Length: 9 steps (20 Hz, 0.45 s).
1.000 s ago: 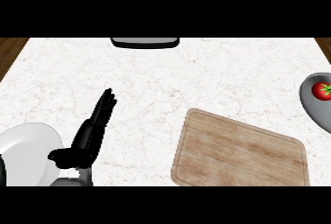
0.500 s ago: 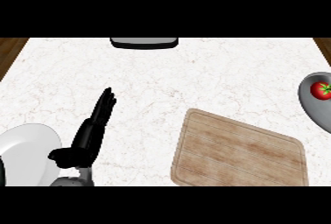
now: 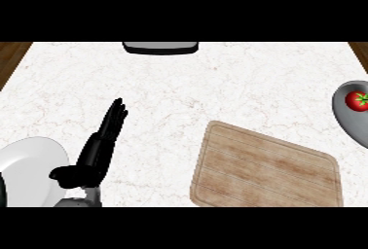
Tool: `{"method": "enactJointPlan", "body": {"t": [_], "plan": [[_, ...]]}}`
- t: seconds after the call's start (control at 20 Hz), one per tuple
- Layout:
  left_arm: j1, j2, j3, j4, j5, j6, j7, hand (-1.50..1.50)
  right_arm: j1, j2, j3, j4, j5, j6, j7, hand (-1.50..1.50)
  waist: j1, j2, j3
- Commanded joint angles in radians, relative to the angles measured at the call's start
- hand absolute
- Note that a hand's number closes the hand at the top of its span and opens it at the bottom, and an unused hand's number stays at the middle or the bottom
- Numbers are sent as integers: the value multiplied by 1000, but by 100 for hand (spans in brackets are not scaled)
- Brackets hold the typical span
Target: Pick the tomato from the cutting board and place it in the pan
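The left hand (image 3: 92,158) rests near the left edge of the counter (image 3: 179,87), fingers straight and together, pointing far, holding nothing; the right hand shows nowhere. To its right, the cutting board (image 3: 266,170) lies bare. At the far right edge the tomato (image 3: 358,100) sits inside the grey pan (image 3: 348,125). I judge the placing done, so no further move seems called for. No brand, label or writing is readable anywhere.
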Motion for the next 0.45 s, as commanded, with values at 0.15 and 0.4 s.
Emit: {"method": "enactJointPlan", "body": {"t": [0.15,0.4], "plan": [[-38,-3,1,-14,-3,13,60,0,49,33,42,-1,5,54,-145,-150,-2,-1,0],[-36,1,16,14,2,1,24,0,21,-7,57,-7,4,-15,-149,-150,2,0,0]]}}
